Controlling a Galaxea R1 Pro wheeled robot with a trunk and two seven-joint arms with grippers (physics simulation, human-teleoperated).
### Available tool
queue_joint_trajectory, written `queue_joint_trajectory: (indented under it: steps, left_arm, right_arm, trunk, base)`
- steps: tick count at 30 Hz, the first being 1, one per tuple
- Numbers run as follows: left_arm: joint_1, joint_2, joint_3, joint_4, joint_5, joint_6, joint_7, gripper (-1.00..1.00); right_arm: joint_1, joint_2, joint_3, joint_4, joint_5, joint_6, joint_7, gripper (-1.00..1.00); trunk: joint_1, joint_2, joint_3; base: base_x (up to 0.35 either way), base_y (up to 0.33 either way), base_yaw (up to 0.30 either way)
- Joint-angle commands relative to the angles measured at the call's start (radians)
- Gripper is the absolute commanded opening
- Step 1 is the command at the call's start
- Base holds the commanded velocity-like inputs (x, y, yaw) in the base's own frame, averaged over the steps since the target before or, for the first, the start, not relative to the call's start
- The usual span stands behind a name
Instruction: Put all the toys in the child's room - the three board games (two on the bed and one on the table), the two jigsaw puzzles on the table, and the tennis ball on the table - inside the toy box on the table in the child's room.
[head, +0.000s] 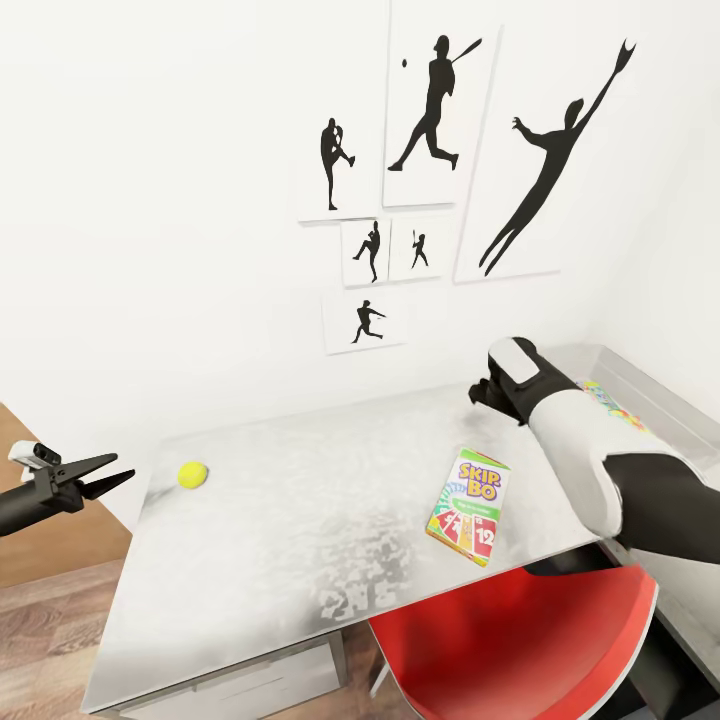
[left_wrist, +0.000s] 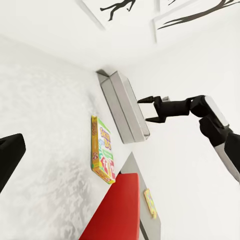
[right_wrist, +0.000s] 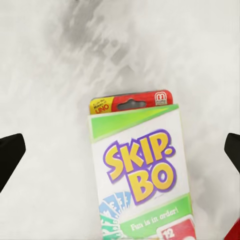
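The tennis ball (head: 192, 474), small and yellow-green, rests on the pale table (head: 300, 540) near its left end. My left gripper (head: 108, 472) hovers open just left of the ball, off the table's edge, with nothing in it. A SKIP-BO board game (head: 468, 505) (left_wrist: 102, 155) (right_wrist: 137, 175) lies flat toward the right front. Above and behind it my right gripper (head: 482, 392) (left_wrist: 150, 107) (right_wrist: 120, 152) hangs open, looking down on the box. The grey toy box (head: 655, 395) (left_wrist: 125, 105) sits at the table's right end. A colourful flat piece (head: 610, 405) shows there behind my right forearm; whether it lies inside I cannot tell.
A red swivel chair (head: 520, 650) (left_wrist: 117, 210) is tucked under the table's front right. The white wall with black sports silhouettes (head: 440, 180) runs behind the table. Wood floor (head: 50, 620) lies to the left. A small yellowish flat thing (left_wrist: 150, 202) lies on a grey surface past the chair.
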Motion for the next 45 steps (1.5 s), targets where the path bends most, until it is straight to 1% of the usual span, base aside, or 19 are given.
queue_joint_trajectory:
  steps: [1, 7, 11, 13, 14, 15, 16, 17, 18, 19, 20, 21, 23, 26, 27, 28, 31, 36, 45]
  left_arm:
    - [-0.001, 0.0, 0.0, 0.0, -0.001, 0.011, -0.004, 1.0]
    - [-0.001, 0.0, 0.0, 0.0, 0.0, 0.012, -0.004, 1.0]
    - [-0.001, 0.0, 0.001, 0.0, 0.004, 0.02, -0.004, 1.0]
    - [-0.004, -0.001, 0.0, -0.004, 0.005, 0.038, -0.004, 1.0]
    - [-0.008, -0.005, -0.002, -0.01, 0.006, 0.067, -0.004, 1.0]
    - [-0.011, -0.015, -0.005, -0.027, 0.006, 0.098, -0.004, 1.0]
    - [-0.013, -0.024, -0.006, -0.042, 0.004, 0.11, -0.004, 1.0]
    - [-0.015, -0.05, -0.011, -0.078, 0.001, 0.127, -0.004, 1.0]
    - [-0.017, -0.065, -0.014, -0.097, -0.001, 0.134, -0.004, 1.0]
    - [-0.024, -0.09, -0.02, -0.135, -0.003, 0.146, -0.004, 1.0]
    - [-0.042, -0.107, -0.029, -0.17, -0.004, 0.154, -0.004, 1.0]
    - [-0.054, -0.113, -0.036, -0.187, -0.004, 0.157, -0.004, 1.0]
    - [-0.101, -0.125, -0.068, -0.221, -0.003, 0.159, -0.004, 1.0]
    - [-0.203, -0.136, -0.165, -0.226, -0.002, 0.159, -0.004, 1.0]
    - [-0.22, -0.137, -0.18, -0.224, -0.002, 0.159, -0.004, 1.0]
    - [-0.252, -0.14, -0.207, -0.221, -0.003, 0.159, -0.004, 1.0]
    - [-0.313, -0.145, -0.254, -0.218, -0.003, 0.159, -0.004, 1.0]
    - [-0.35, -0.155, -0.28, -0.219, -0.003, 0.159, -0.004, 1.0]
    - [-0.357, -0.157, -0.287, -0.219, -0.008, 0.159, -0.004, 1.0]
  right_arm:
    - [-0.005, -0.001, 0.006, 0.005, -0.007, 0.007, -0.005, 1.0]
    - [-0.021, -0.006, 0.006, 0.034, -0.007, 0.015, -0.003, 1.0]
    - [-0.022, -0.011, 0.007, 0.033, -0.007, 0.022, -0.001, 1.0]
    - [-0.022, -0.012, 0.007, 0.031, -0.007, 0.03, -0.001, 1.0]
    - [-0.022, -0.013, 0.007, 0.03, -0.008, 0.036, -0.001, 1.0]
    - [-0.021, -0.014, 0.008, 0.029, -0.008, 0.042, -0.001, 1.0]
    - [-0.021, -0.014, 0.008, 0.029, -0.008, 0.045, -0.001, 1.0]
    - [-0.02, -0.014, 0.008, 0.029, -0.008, 0.048, -0.001, 1.0]
    - [-0.02, -0.013, 0.008, 0.029, -0.008, 0.049, -0.002, 1.0]
    - [-0.02, -0.012, 0.009, 0.028, -0.008, 0.051, -0.003, 1.0]
    - [-0.02, -0.01, 0.009, 0.028, -0.008, 0.052, -0.004, 1.0]
    - [-0.02, -0.01, 0.008, 0.028, -0.008, 0.052, -0.004, 1.0]
    - [-0.02, -0.007, 0.007, 0.023, -0.007, 0.053, -0.006, 1.0]
    - [-0.02, 0.0, 0.007, 0.004, -0.007, 0.055, -0.008, 1.0]
    - [-0.02, 0.001, 0.006, 0.001, -0.008, 0.056, -0.009, 1.0]
    - [-0.019, 0.003, 0.006, -0.004, -0.007, 0.056, -0.009, 1.0]
    - [-0.019, 0.004, 0.006, -0.01, -0.007, 0.055, -0.01, 1.0]
    - [-0.019, 0.004, 0.006, -0.013, -0.007, 0.056, -0.009, 1.0]
    - [-0.021, 0.002, 0.006, -0.013, -0.007, 0.068, -0.006, 1.0]
  trunk:
    - [0.001, -0.002, -0.002]
    - [0.001, -0.002, -0.002]
    - [0.001, -0.002, -0.002]
    - [0.001, -0.002, -0.002]
    - [0.001, -0.002, -0.002]
    - [0.001, -0.002, -0.002]
    - [0.001, -0.002, -0.002]
    - [0.001, -0.002, -0.002]
    - [0.001, -0.002, -0.002]
    - [0.001, -0.002, -0.002]
    - [0.001, -0.002, -0.002]
    - [0.001, -0.002, -0.002]
    - [0.001, -0.002, -0.002]
    - [0.001, -0.002, -0.003]
    - [0.001, -0.002, -0.004]
    - [0.001, -0.002, -0.005]
    - [0.001, -0.002, -0.008]
    - [0.001, -0.002, -0.016]
    - [0.001, -0.002, -0.031]
  base:
    - [0.0, 0.0, 0.0]
    - [0.0, 0.0, 0.0]
    - [0.0, 0.0, 0.0]
    - [0.0, 0.0, 0.0]
    - [0.0, 0.0, 0.0]
    - [0.0, 0.0, 0.0]
    - [0.0, 0.0, 0.0]
    - [0.0, 0.0, 0.0]
    - [0.0, 0.0, 0.0]
    - [0.0, 0.0, 0.0]
    - [0.0, 0.0, 0.0]
    - [0.0, 0.0, 0.0]
    - [0.0, 0.0, 0.0]
    - [0.0, 0.0, 0.0]
    - [0.0, 0.0, 0.0]
    - [0.0, 0.0, 0.0]
    - [0.0, 0.0, 0.0]
    - [0.0, 0.0, 0.0]
    - [0.0, 0.0, 0.0]
